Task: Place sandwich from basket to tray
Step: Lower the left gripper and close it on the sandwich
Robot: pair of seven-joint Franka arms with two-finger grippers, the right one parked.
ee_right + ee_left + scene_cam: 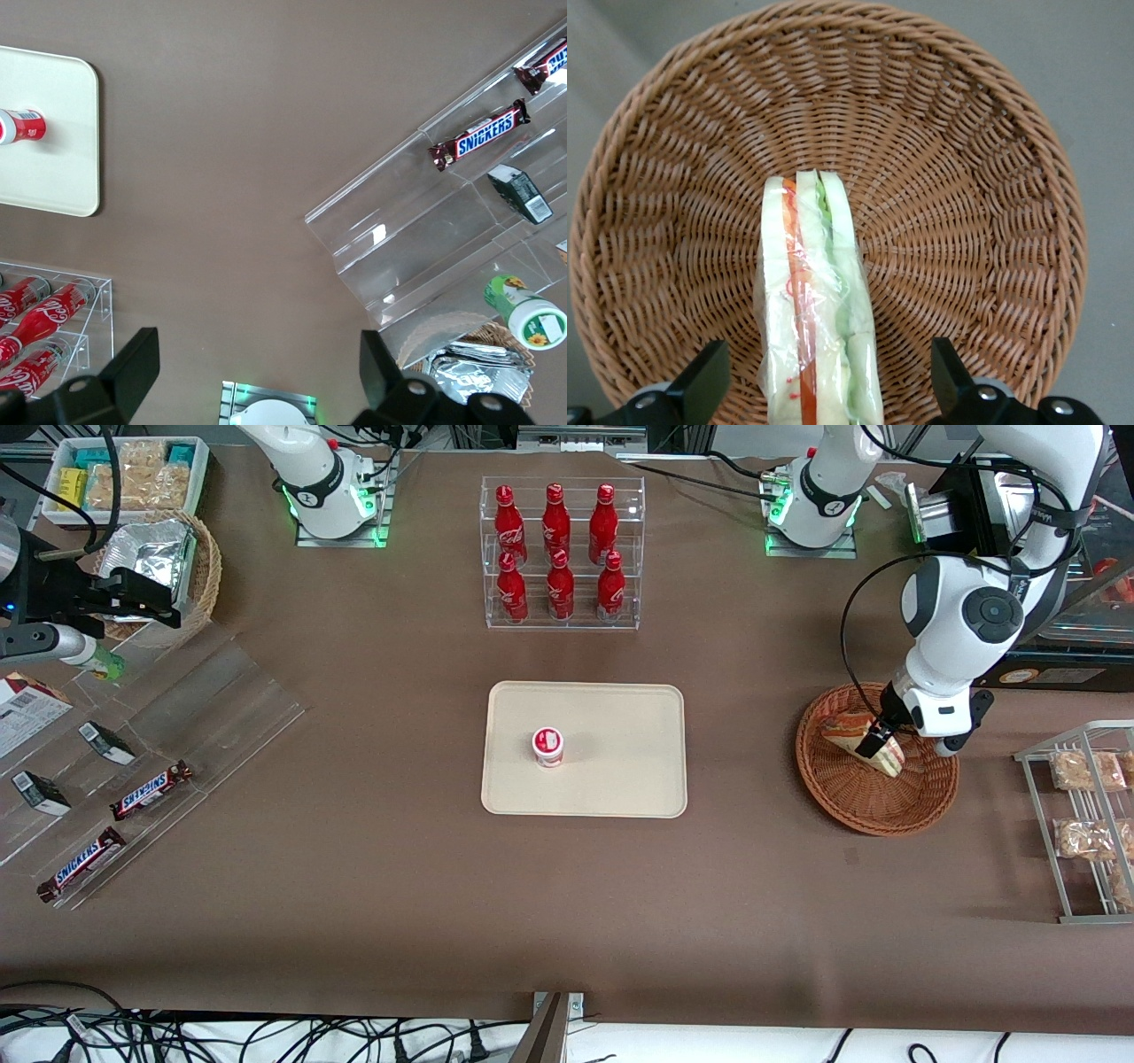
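From the front, the basket (877, 779) sits on the bench (354, 903) toward the working arm's end, well apart from the tray (620, 779), which holds a small red-capped cup (548, 747). The tool (881, 740) hangs above the basket over the sandwich (850, 729).

At the left wrist, the sandwich (815, 310) lies in the basket (966, 177) beneath spread fingers (700, 381), neither touching it.

Six red cola bottles (558, 549) fill a clear rack (562, 615); Snickers bars (151, 790) lie nearby.

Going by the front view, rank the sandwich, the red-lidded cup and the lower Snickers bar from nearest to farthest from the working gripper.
With the gripper over the basket:
1. Sandwich, in the basket, beneath the open fingers.
2. Cup, on the tray.
3. Snickers bar, toward the parked arm's end.
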